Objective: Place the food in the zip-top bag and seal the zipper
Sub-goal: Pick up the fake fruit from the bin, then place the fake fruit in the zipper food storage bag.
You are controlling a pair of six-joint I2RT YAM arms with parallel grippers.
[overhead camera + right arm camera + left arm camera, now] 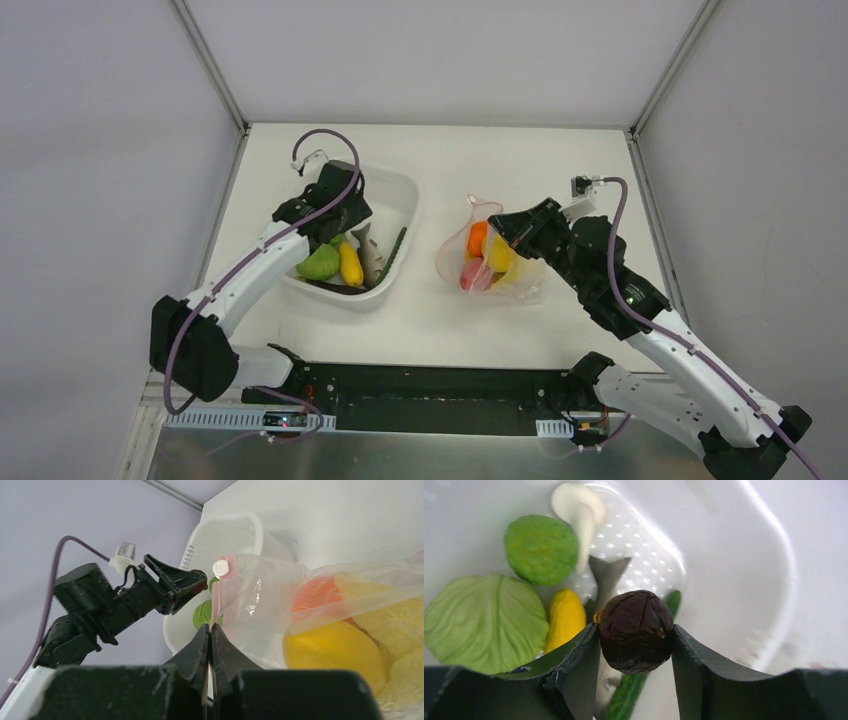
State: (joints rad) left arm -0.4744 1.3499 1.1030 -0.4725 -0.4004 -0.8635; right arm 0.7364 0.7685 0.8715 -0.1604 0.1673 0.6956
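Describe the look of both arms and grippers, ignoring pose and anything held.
The left arm and right arm both have white tube links between black joint housings, with a purple cable looping alongside. The left gripper and right gripper have matte black, wedge-shaped fingers.

White table (440, 160), matte surface. 2 items lie directly on it. Item 1: white rounded-square tub (405, 195), left of centre, flat on its base. Item 2: clear zip-top bag (527, 287), right of centre, well apart from the tub. Its lower part apparently rests on the surface, but contact is hard to confirm from above. A black base plate (430, 385) runs along the near edge.
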